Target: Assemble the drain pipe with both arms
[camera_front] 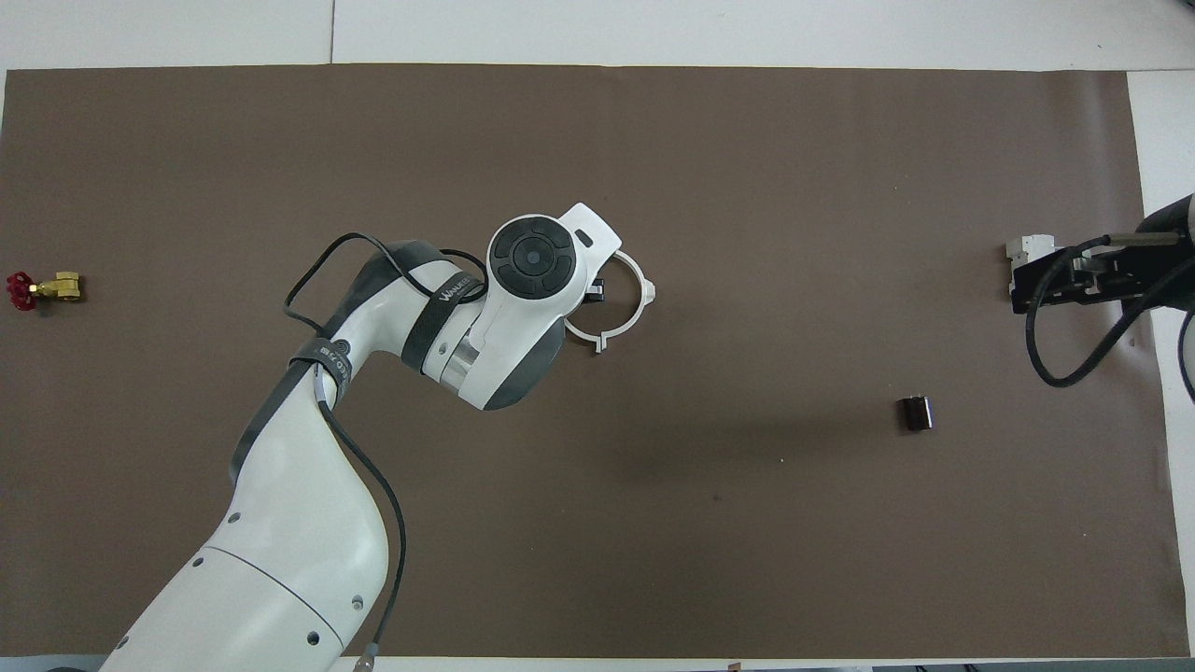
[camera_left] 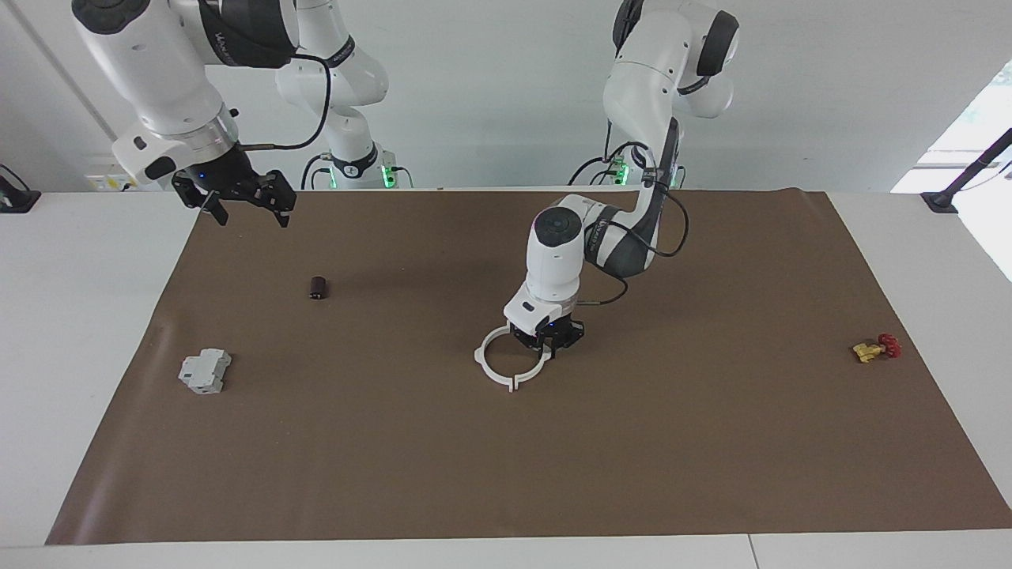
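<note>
At mid-mat the left gripper (camera_left: 547,341) clenches the drain pipe (camera_left: 506,367); it should press gently. The right gripper (camera_left: 247,201) waits, released.

A brown mat (camera_left: 506,458) covered the white table (camera_left: 79,316). On it lay a small dark cylinder (camera_left: 318,288), a grey blocky box (camera_left: 205,371) farther from the robots, and a red-and-brass valve (camera_left: 876,348) toward the left arm's end.

a white table (camera_left: 95,316) under a brown mat (camera_left: 632,458), pale wall (camera_left: 490,79), bright window (camera_left: 984,118).
</note>
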### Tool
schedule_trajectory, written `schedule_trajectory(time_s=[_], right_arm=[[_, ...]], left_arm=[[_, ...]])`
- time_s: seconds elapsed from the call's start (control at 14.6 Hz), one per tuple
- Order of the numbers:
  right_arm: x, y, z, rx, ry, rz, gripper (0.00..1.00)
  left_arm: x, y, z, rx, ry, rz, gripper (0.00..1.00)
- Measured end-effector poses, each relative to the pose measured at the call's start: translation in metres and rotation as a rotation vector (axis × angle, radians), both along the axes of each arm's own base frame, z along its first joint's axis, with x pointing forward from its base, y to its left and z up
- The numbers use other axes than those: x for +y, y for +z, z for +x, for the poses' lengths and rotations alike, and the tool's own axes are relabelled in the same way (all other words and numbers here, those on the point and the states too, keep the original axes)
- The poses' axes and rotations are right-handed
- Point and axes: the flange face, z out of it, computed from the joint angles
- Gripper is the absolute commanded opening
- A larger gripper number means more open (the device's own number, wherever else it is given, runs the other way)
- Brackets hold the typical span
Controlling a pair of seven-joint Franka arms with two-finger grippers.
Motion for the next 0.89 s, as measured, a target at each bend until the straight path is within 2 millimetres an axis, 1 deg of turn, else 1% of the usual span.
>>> schedule_trajectory(time_s=[0.48,0.89], right_arm=[[0.0,0.0,0.0,0.0,0.0,0.0,1.0],[0.0,0.0001,0.0002,-0.001,0.0,0.0,1.0]], left_arm=[[-0.0014,0.0001,-0.0009,-0.001,0.011,-0.002,0.0],[0.0014,0.0015,0.0026,-0.011,0.017,-0.008,0.0]])
